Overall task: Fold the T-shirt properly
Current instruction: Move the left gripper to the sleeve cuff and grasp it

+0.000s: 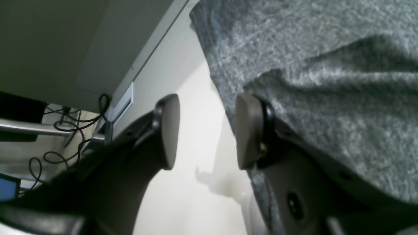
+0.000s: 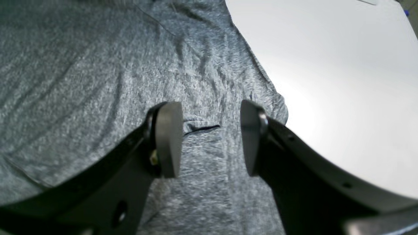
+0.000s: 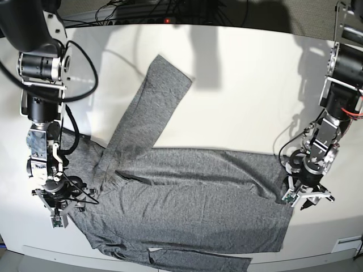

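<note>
We are looking down on a white worktop where the T-shirt, a heather-grey long-sleeved knit, is lying mostly spread out along the near edge, its body running lengthwise from the left side toward the right. One sleeve is stretching diagonally up toward the far edge, away from the body, and a second strip of grey fabric is trailing along the near edge below the hem. We are judging the folding to be at an early stage: no neat fold is showing, the body is lying wrinkled, and the sleeves are waiting to be brought in. Our right gripper is hovering over the cloth near the worktop's left edge, its jaws standing apart with only fabric below them and nothing between. Our left gripper is sitting at the shirt's end near the right edge, jaws also apart and empty, one finger hovering over the grey cloth. We are expecting the sleeves and body folds to be what remains.
</note>
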Controlling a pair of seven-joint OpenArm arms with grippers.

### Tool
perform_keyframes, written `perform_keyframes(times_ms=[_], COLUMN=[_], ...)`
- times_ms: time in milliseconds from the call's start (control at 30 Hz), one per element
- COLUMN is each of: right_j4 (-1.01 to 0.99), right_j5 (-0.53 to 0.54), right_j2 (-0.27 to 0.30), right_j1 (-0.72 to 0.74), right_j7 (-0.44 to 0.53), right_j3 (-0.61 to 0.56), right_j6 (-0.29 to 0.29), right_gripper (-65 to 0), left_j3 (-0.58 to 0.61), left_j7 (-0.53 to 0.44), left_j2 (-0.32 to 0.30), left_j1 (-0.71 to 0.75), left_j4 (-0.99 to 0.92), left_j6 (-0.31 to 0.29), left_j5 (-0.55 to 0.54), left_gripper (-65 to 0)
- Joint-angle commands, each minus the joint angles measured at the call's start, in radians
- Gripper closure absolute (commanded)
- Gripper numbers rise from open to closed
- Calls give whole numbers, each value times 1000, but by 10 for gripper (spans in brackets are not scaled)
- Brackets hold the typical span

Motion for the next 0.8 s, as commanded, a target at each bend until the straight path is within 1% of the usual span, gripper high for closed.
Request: perform_keyframes(times_ms=[0, 67, 133, 167, 200, 267, 300, 333, 400, 433, 467, 500, 600, 667, 767], right_j4=[16, 16, 16, 16, 16, 16, 16, 16, 24, 35, 53, 79, 184, 267, 378], right_j5=[31, 68, 79, 78, 79, 77, 72, 55, 20, 19, 26, 37, 65, 80, 79], right_j2=[11, 11, 11, 11, 11, 11, 11, 12, 19, 24, 31, 37, 61, 81, 117], right_j1=[35, 36, 33, 29, 26, 16, 10, 5, -12, -23, -38, -55, -113, -154, -222], right_j7=[24, -33, -85, -94, -95, -113, -123, -124, -124, -124, -124, -124, -139, -161, -186], right_j3=[6, 6, 6, 6, 6, 5, 5, 5, 5, 5, 5, 5, 5, 6, 6], right_j6=[-6, -5, -5, -5, -5, -2, 19, 63, 185, 247, 293, 309, 304, 287, 246], right_gripper=[-289, -289, -289, -289, -289, -289, -289, -289, -289, -289, -289, -289, -289, -289, -289], left_j3=[-6, -6, -6, -6, -6, -6, -5, -6, -6, -6, -6, -6, -6, -6, -6], left_j7=[-21, 2, 33, 46, 56, 69, 85, 103, 157, 201, 244, 287, 385, 426, 473], left_j2=[-11, -11, -11, -9, -8, -5, -5, -6, -10, -14, -19, -26, -53, -77, -108], left_j1=[-33, -33, -33, -33, -33, -27, -22, -11, 16, 36, 60, 89, 196, 280, 409], left_j4=[12, 12, 13, 13, 13, 19, 27, 43, 103, 147, 200, 261, 485, 648, 886], left_j6=[18, 18, 18, 18, 17, 10, 10, 10, 10, 11, 11, 11, 11, 14, 35], left_j5=[-33, -137, -250, -294, -330, -364, -368, -368, -367, -368, -367, -365, -307, -271, -261], left_gripper=[-268, -268, -268, -268, -268, -268, -268, -268, -268, -268, -268, -268, -267, -267, -267])
